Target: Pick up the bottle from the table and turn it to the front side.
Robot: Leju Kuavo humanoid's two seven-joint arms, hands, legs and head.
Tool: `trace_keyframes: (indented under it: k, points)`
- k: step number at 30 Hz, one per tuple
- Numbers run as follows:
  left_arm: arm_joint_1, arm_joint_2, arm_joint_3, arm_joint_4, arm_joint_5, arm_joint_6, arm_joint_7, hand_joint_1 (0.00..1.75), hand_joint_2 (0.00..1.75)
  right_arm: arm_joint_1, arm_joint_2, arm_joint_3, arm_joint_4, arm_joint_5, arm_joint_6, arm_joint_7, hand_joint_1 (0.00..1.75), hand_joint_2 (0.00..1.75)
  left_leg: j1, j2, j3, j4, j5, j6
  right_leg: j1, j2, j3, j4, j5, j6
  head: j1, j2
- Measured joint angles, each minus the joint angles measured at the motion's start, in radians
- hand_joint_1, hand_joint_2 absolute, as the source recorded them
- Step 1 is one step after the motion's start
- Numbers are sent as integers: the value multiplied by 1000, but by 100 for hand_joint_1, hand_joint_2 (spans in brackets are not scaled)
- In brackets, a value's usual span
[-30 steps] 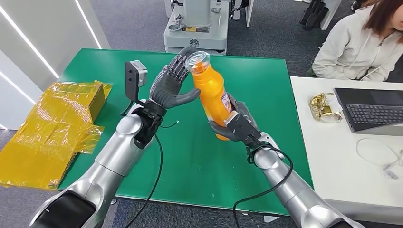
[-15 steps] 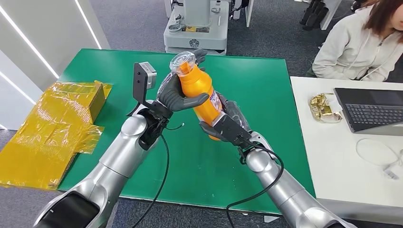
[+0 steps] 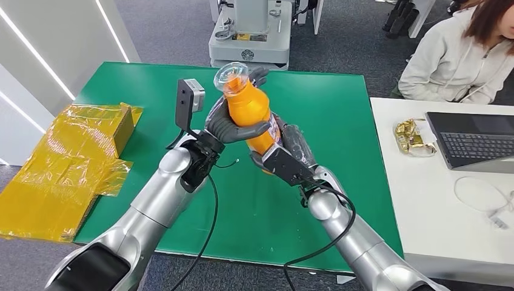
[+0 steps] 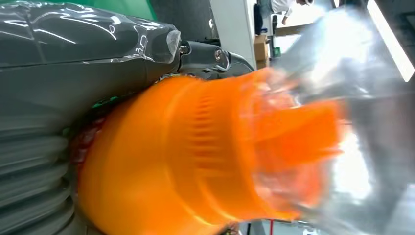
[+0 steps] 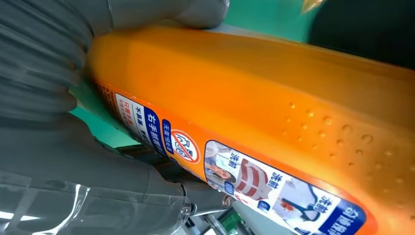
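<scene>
An orange bottle [image 3: 251,112] with a clear cap [image 3: 232,75] is held up above the green table [image 3: 339,115], tilted with its cap toward the far left. My left hand [image 3: 229,124] grips its upper body, thumb across the front. My right hand [image 3: 285,156] holds its lower part from below. In the left wrist view the bottle's orange shoulder [image 4: 171,161] and blurred clear cap [image 4: 352,98] sit against my left hand [image 4: 73,58]. The right wrist view has the bottle's printed label [image 5: 235,171] facing the camera, pressed into my right hand [image 5: 58,122].
Crumpled yellow plastic wrap [image 3: 66,163] lies over the table's left edge. A white table [image 3: 436,200] at the right carries a laptop [image 3: 473,145], a gold wrapper [image 3: 412,136] and a cable. A person [image 3: 460,48] sits at the far right. A grey machine base [image 3: 251,33] stands behind the table.
My left hand went from open beside the bottle to gripping its upper body. The bottle has shifted left and tilted further, and my right hand has moved left with it.
</scene>
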Motion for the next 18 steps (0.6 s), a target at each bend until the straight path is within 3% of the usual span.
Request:
trace_keyframes:
  k: [7, 11, 17, 18]
  points:
    - [-2, -9, -4, 18, -23, 19, -11, 4, 175, -1, 10, -15, -9, 4, -3, -3, 175, 175, 0, 0, 0, 0, 0, 0, 0, 0, 0, 0, 0, 0, 0, 0]
    - [-2, -9, -8, 22, -39, 37, -13, 175, 175, -7, 10, -19, -8, 1, -1, -9, 175, 175, 0, 0, 0, 0, 0, 0, 0, 0, 0, 0, 0, 0, 0, 0]
    - [7, -8, -8, 14, -43, 68, -39, 169, 175, -21, 15, -19, 12, -13, 5, -17, 175, 175, 0, 0, 0, 0, 0, 0, 0, 0, 0, 0, 0, 0, 0, 0]
    - [13, -8, -7, 9, -42, 78, -46, 161, 175, -22, 16, -19, 15, -15, 5, -19, 175, 175, 0, 0, 0, 0, 0, 0, 0, 0, 0, 0, 0, 0, 0, 0]
